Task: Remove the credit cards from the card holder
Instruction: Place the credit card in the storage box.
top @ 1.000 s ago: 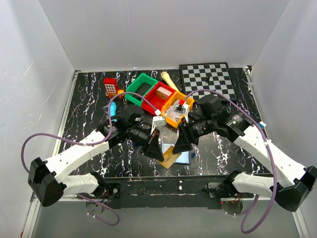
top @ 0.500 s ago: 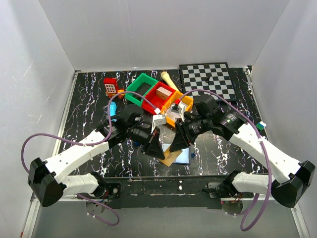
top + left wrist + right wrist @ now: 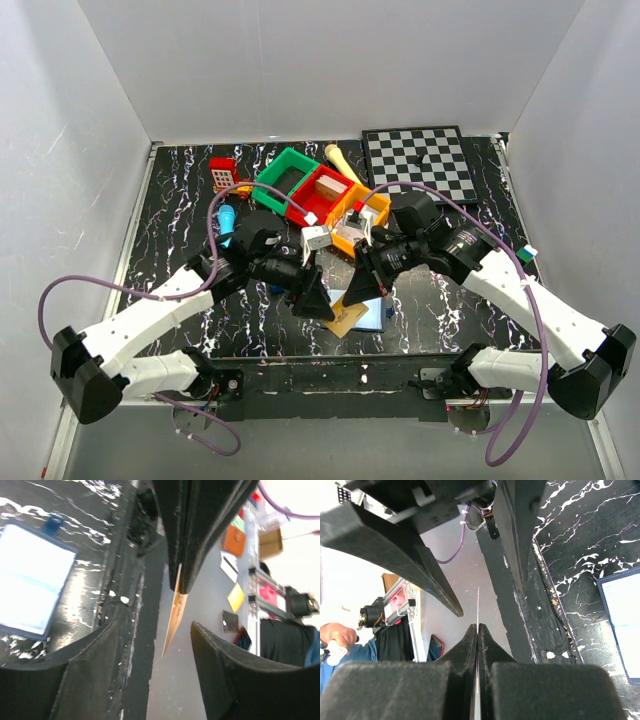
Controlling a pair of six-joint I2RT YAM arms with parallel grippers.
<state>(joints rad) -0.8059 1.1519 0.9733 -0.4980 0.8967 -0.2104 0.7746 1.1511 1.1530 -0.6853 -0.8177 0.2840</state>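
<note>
Right wrist view: I see my right gripper (image 3: pixel 477 629) pinching a card (image 3: pixel 478 605), edge-on.
Left gripper (image 3: pixel 154 627): fingers spread, card between them.
Holder (image 3: pixel 30 587): open, flat.

Two arms, same build. Left arm (image 3: pixel 150 320), right arm (image 3: pixel 540 300): smooth white link shells, black rounded joint housings at shoulder and elbow. Wrist sections black, cylindrical. Bases (image 3: pixel 215 385) black. Purple cable (image 3: pixel 45 300) in loose loop along each arm, small white ties on it. Left gripper (image 3: pixel 318 302), right gripper (image 3: pixel 358 292): all black, two broad wedge-shaped fingers (image 3: pixel 240 680) each. Pads (image 3: pixel 395 690) matte, grainy, foam-like surface.
</note>
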